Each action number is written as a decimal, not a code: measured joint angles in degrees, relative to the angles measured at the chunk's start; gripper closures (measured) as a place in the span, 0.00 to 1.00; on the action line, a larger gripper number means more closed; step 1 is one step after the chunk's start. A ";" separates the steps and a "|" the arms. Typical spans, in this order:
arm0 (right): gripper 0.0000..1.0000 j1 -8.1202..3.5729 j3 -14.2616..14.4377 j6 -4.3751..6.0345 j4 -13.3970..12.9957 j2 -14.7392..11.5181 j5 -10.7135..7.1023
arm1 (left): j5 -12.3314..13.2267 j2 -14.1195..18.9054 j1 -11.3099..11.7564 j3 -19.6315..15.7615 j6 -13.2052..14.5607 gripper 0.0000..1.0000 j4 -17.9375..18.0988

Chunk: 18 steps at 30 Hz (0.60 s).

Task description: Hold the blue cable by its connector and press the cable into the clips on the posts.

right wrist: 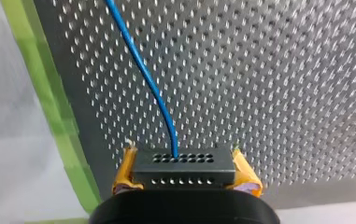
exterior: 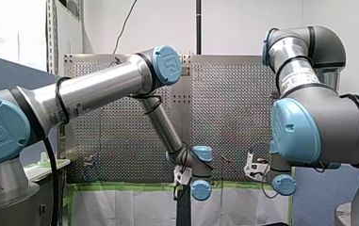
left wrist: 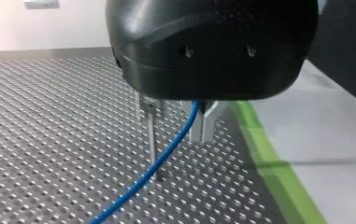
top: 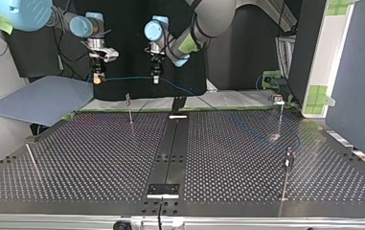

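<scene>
The blue cable (top: 125, 78) hangs taut in the air between my two grippers beyond the table's far edge, then sags down across the table toward the top view's right. My right gripper (right wrist: 183, 155) is shut with its yellow pads (right wrist: 128, 168) on the black connector (right wrist: 185, 171), and the cable (right wrist: 140, 65) leaves the connector's face. My left gripper (left wrist: 200, 127) is shut on the cable (left wrist: 166, 156), with a thin post carrying a clip (left wrist: 150, 122) standing just beside its metal fingers (left wrist: 207, 122). In the top view my right gripper (top: 96, 76) and left gripper (top: 155, 76) hang above the post (top: 129, 108).
Other thin posts stand on the perforated table (top: 98, 158): two at the top view's right (top: 279, 108) (top: 288, 167) and one at its left (top: 31, 160). A black strip (top: 170, 153) runs down the middle. A grey-blue sheet (top: 41, 98) lies beyond the left corner. Green tape (left wrist: 264, 154) lines the edge.
</scene>
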 joint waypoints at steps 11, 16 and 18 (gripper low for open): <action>1.00 -3.00 -4.39 0.37 4.39 0.18 -0.62 | 0.84 -1.70 -0.15 5.08 -1.30 1.00 -1.54; 1.00 -3.45 -5.76 0.49 6.04 0.22 -0.92 | 0.86 -3.90 -0.29 7.54 -1.71 1.00 -3.87; 1.00 -3.57 -6.32 0.45 6.54 0.23 -1.26 | 0.90 -4.40 -0.38 8.63 -1.99 1.00 -4.86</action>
